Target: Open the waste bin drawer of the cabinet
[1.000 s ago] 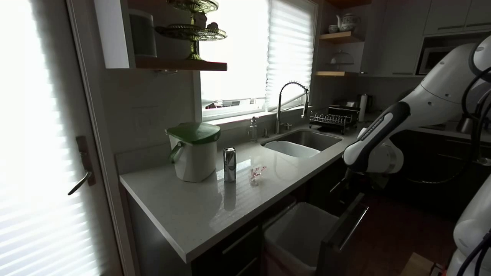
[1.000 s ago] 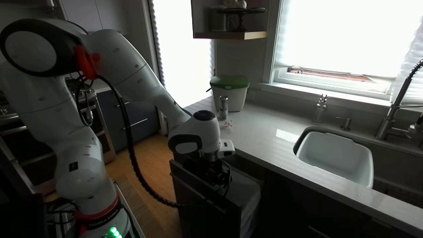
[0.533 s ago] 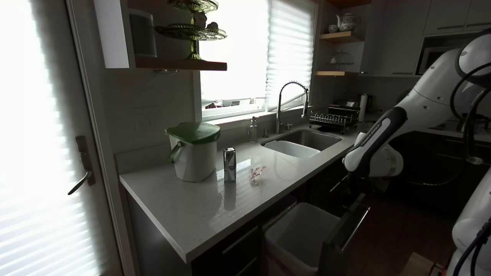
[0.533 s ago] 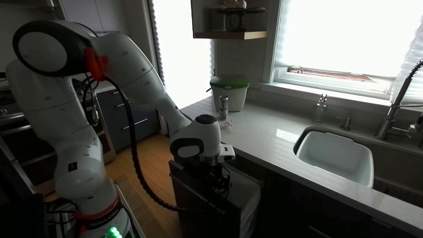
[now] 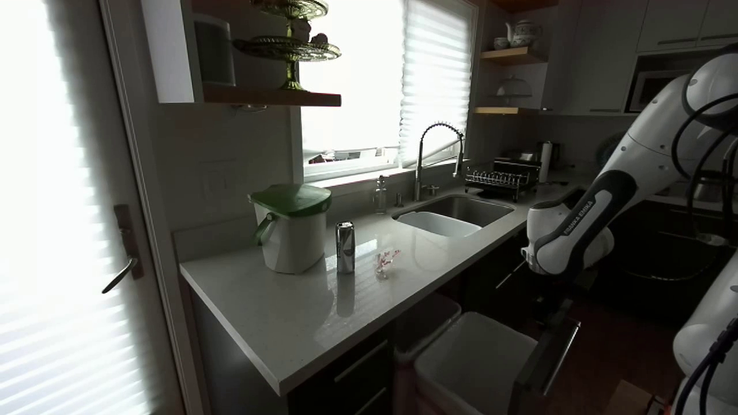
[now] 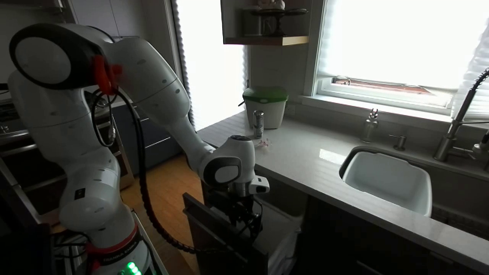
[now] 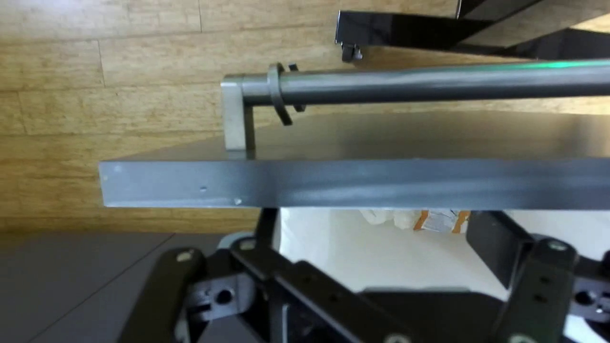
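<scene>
Waste-bin drawer (image 6: 225, 231) stood well out from the cabinet (image 6: 340, 236), below countertop (image 5: 271, 323) level, its white bin (image 5: 481, 357) exposed in an exterior view; you had the gripper (image 7: 376, 224) on the inner side of the front panel (image 7: 362, 185), not at the handle (image 7: 429, 85). Step in hand, as judged: to draw the drawer fully out by bearing on the panel from within; task largely done, end of travel not determinable. Done well, this called for a slow, level stroke straight along the line of travel, your fingers (image 7: 268, 227) set low behind the top edge so they would not ride up over it, with no sideways drift to twist the panel. Room between panel and bin looked limited, so you had reason to ease off at the first stiff resistance, then lift straight up before moving away. Finger state: spread wide, nothing gripped between them, only the bin's pale interior and some litter (image 7: 441, 220) showing in the gap in the wrist view. Both ends were hidden at the panel's edge; contact with its inner face seemed likely, but you could not confirm it from these views. Handle lay on the outer side, apart from both fingers.
</scene>
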Controlling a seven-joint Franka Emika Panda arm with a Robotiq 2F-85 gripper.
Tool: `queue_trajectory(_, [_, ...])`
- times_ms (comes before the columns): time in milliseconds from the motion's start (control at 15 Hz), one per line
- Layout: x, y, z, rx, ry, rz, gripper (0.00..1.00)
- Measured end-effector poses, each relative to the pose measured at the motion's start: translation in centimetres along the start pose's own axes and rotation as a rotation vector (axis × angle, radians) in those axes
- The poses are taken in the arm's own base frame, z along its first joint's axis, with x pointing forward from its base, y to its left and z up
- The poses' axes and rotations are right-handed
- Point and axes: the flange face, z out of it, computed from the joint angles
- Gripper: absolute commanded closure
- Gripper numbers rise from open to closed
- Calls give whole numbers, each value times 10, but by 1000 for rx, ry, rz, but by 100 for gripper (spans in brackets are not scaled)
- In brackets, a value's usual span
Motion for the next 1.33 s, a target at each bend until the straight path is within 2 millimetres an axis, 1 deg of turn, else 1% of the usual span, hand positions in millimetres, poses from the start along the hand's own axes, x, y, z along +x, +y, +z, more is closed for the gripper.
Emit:
queue_trajectory(333, [-13, 0, -2, 9, -114, 34, 0])
queue_trajectory(533, [-16, 1, -8, 8, -130, 44, 0])
queue_trajectory(733, [-14, 3, -18, 0, -118, 54, 0])
queue_trajectory(867, [-11, 4, -29, -7, -101, 59, 0])
queue_trajectory(1067, [-3, 3, -51, -17, -55, 68, 0])
queue_trajectory(1333, [7, -6, -80, -21, -40, 96, 0])
